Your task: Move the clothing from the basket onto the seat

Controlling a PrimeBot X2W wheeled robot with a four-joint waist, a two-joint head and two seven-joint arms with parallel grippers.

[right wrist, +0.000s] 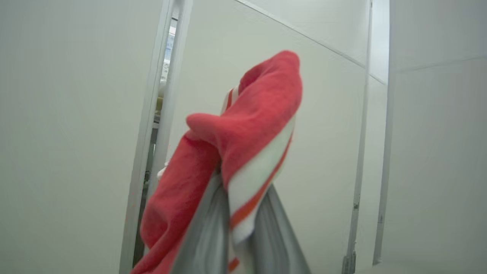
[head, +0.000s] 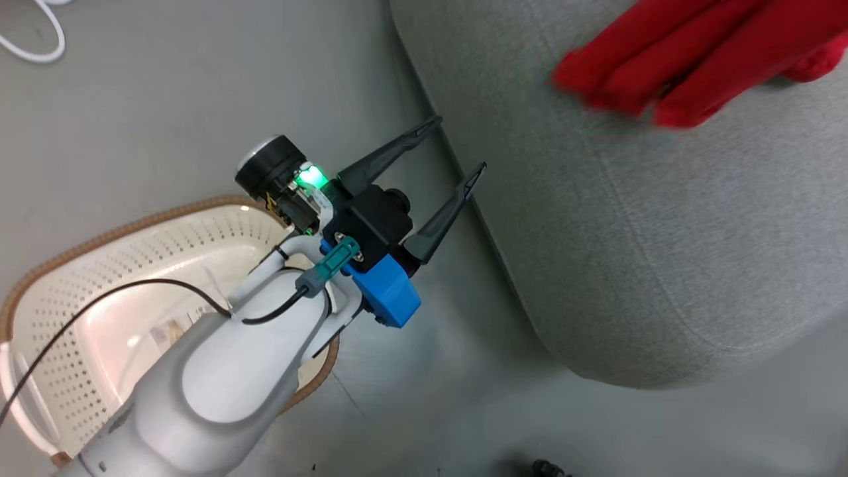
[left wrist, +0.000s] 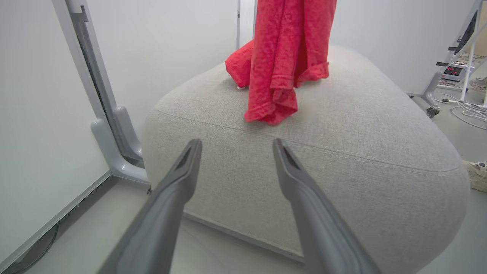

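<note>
My right gripper (right wrist: pixel 236 217) is shut on the red garment with white panels and stripes (right wrist: pixel 251 152), which drapes over its fingertips. In the left wrist view a long red garment (left wrist: pixel 283 64) hangs down from above, its lower end resting on the grey seat (left wrist: pixel 342 152); a second red bunch (left wrist: pixel 239 68) lies behind it. The head view has red cloth (head: pixel 689 59), blurred, over the seat (head: pixel 662 232). My left gripper (head: pixel 460 142) stands open and empty at the seat's edge, fingers (left wrist: pixel 190 160) aimed at its side. The cream basket (head: pixel 99 278) sits lower left, partly behind my forearm, with no clothing visible inside.
A white cable (head: pixel 33 40) lies on the grey floor at the upper left. Left of the seat stands a grey post foot (left wrist: pixel 118 152) against a white wall. An equipment stand (left wrist: pixel 452 68), cables and a shoe (left wrist: pixel 475 173) are at the right.
</note>
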